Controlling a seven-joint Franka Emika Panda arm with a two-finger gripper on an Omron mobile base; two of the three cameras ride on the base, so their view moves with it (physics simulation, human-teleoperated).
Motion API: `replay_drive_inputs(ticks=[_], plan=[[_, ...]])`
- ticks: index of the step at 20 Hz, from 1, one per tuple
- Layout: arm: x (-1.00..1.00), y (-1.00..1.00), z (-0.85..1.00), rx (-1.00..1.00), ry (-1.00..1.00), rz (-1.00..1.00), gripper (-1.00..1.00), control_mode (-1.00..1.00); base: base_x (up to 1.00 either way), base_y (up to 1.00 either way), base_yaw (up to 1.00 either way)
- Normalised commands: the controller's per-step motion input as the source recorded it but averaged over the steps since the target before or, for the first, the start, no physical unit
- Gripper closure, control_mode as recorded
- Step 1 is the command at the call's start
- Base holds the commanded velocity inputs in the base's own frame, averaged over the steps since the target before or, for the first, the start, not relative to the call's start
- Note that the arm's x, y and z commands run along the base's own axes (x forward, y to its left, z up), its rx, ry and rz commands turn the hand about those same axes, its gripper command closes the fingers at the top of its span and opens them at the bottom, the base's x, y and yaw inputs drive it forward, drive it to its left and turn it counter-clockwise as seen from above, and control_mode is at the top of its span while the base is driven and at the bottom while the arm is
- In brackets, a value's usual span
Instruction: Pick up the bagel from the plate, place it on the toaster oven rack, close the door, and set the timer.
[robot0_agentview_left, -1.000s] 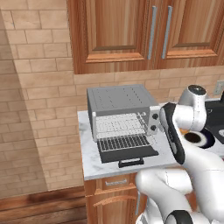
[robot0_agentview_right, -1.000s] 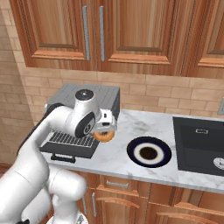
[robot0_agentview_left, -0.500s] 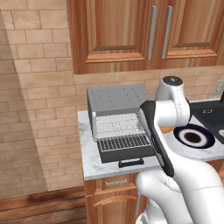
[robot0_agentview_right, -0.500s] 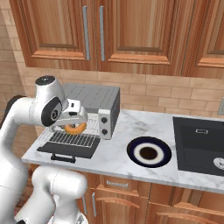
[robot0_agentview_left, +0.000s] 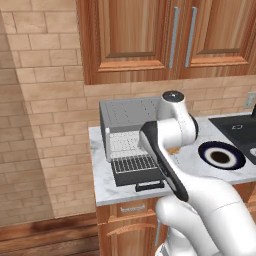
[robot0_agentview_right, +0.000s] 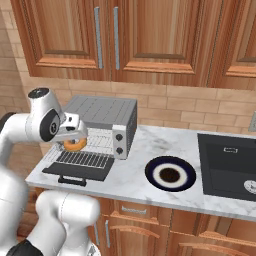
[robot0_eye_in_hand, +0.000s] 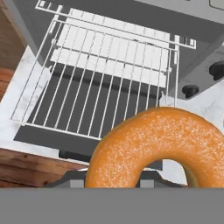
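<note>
The bagel hangs clamped in the fingers, above the toaster oven rack, which is pulled out over the open door. The oven's 2 knobs sit at 3 o'clock. The plate lies well apart on the marble surface, sink beyond.

White marble counter under toaster oven and plate.
</note>
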Motion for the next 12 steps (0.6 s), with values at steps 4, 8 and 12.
replay_drive_inputs(ticks=[4, 8, 12], plan=[[0.29, 0.1, -0.37, 0.0, 0.0, 0.0, 1.0, -1.0, 0.0, 0.0, 0.0], [0.32, 0.01, -0.45, 0.0, 0.0, 0.0, 1.0, -1.0, 0.0, 0.0, 0.0], [0.38, 0.0, -0.42, 0.0, -0.01, 0.0, 1.0, -1.0, 0.0, 0.0, 0.0]])
